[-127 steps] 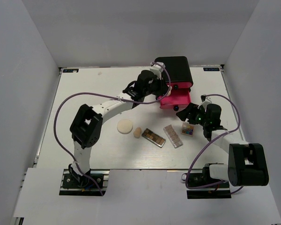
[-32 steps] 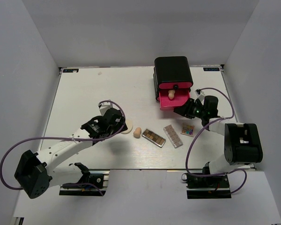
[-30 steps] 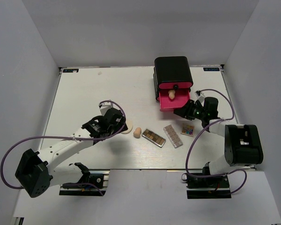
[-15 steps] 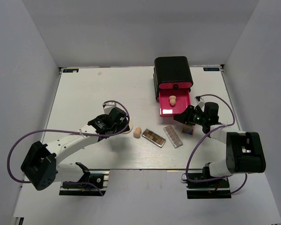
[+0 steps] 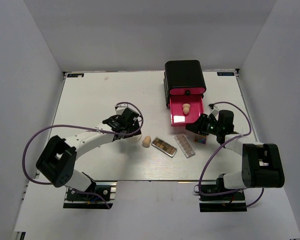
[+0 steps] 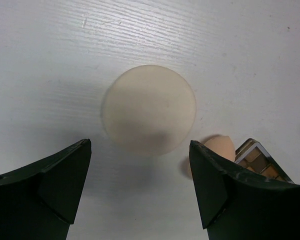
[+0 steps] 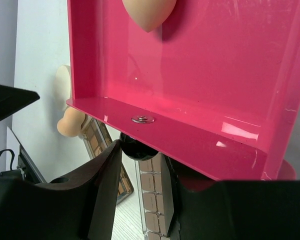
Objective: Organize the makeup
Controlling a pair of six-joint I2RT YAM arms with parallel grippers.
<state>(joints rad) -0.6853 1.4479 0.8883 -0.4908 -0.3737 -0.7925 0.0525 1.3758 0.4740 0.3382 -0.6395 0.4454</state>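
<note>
White table [image 5: 90, 100], flat round cream puff [image 6: 149, 110]

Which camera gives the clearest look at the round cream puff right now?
The left wrist view: the round cream puff lies whole, framed by the open fingers. In the top external view the left gripper hides most of it; the right wrist view shows at most a pale sliver.

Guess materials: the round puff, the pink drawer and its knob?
Round puff: probably soft foam or sponge; matte cream, no shine, even flat face. Pink drawer: hard glossy plastic by its reflections and bright highlights. Knob: black, smooth, likely plastic; mostly hidden.
</note>
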